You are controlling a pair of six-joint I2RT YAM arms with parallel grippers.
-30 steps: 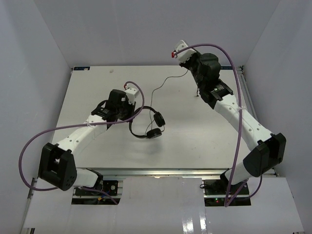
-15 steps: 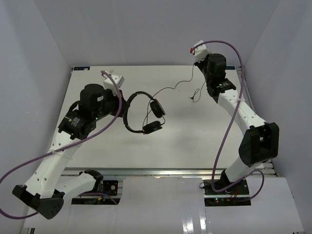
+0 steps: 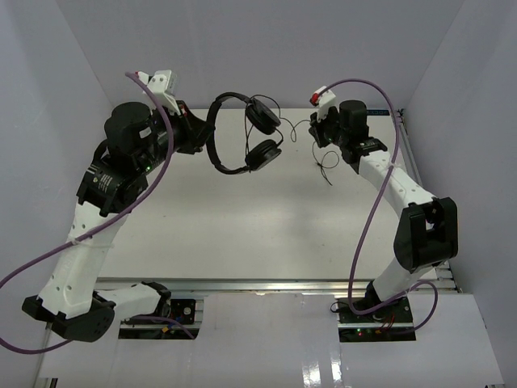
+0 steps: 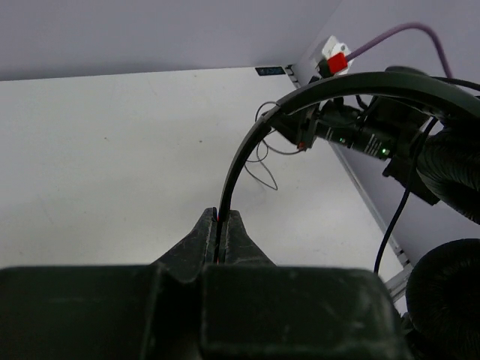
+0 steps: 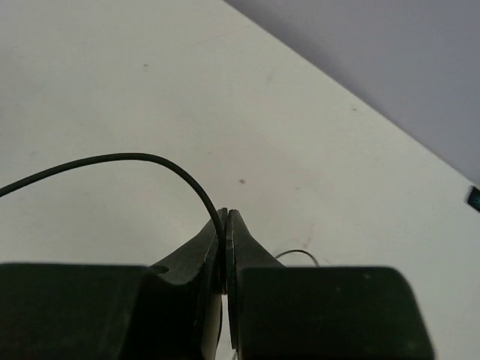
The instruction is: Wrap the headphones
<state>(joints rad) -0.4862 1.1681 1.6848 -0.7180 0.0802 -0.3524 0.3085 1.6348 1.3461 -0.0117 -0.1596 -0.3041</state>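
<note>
- Left gripper (image 4: 221, 227): jaws clamped on the thin headband (image 4: 244, 154) of the headphones (image 3: 263, 153), which are held in the air above the far part of the table (image 3: 242, 234).
- Right gripper (image 5: 226, 229): jaws pressed together on the cord (image 5: 135, 159), which arcs away leftward.
- A loose loop of cord hangs below the right gripper.

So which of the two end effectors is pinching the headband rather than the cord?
The left end effector, shut on the arched headband; the right end effector pinches only the thin cord.
</note>
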